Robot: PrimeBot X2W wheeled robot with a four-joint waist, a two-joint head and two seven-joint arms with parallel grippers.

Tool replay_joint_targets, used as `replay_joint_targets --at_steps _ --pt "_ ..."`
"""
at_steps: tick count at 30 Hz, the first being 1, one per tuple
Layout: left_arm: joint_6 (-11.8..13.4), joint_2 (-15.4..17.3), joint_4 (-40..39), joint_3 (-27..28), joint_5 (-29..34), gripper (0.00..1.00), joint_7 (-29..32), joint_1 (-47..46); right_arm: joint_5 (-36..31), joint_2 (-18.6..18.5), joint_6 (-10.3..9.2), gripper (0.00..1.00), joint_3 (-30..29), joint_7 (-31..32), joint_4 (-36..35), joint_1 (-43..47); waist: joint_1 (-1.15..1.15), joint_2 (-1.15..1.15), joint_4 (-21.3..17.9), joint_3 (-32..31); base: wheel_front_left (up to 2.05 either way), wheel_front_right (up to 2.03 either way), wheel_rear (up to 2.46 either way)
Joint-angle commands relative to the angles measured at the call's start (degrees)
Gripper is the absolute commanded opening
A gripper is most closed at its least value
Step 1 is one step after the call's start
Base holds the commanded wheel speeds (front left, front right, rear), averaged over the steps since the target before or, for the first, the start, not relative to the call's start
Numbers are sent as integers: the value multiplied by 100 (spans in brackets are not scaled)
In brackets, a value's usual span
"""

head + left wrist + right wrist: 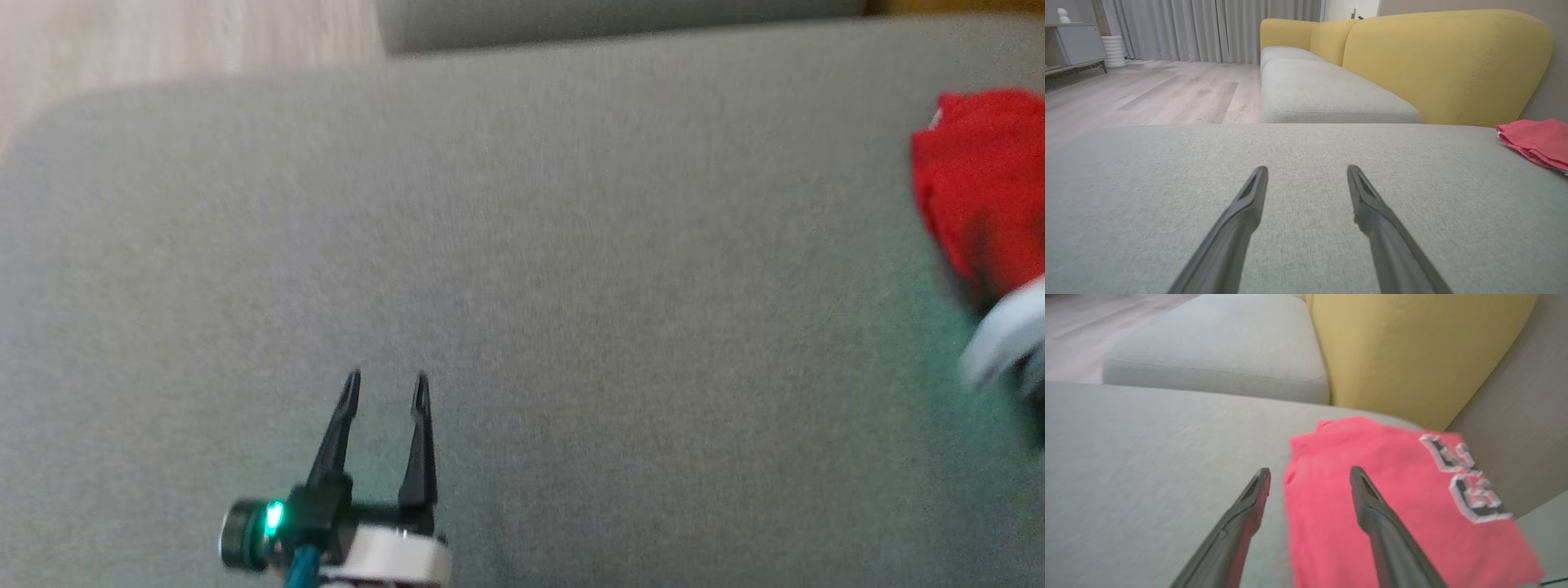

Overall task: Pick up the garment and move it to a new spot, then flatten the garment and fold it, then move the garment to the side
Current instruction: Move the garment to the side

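Red folded garment (984, 180), one only, lies at the far right of the grey seat cushion (522, 245), near the yellow backrest (1412, 347). Its long axis runs roughly along the fingers of the right gripper (1310, 473) toward that backrest, with white-edged lettering (1466, 477) on its right part. Right fingers apart, straddling the garment's left edge, contact not discernible; left gripper (388, 380) fingers likewise apart, over wide bare cushion well left of the garment.
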Motion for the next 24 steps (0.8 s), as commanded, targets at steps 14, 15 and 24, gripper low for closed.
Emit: replay_joint_targets --at_steps 14,15,24 --pt "-90 -25 -239 751 -27 100 -54 875 9 2199 37 100 -68 -915 -2811 3352 1 0 530 -1933 0 0 0" --pt "-102 -25 -237 775 10 100 -54 925 -49 2278 37 100 -131 -915 -3004 3528 1 0 551 -1969 0 0 0" --pt "-109 -25 -157 853 211 100 -54 1197 -472 2552 37 100 -241 -916 -3620 4267 1 0 607 -2125 0 0 0"
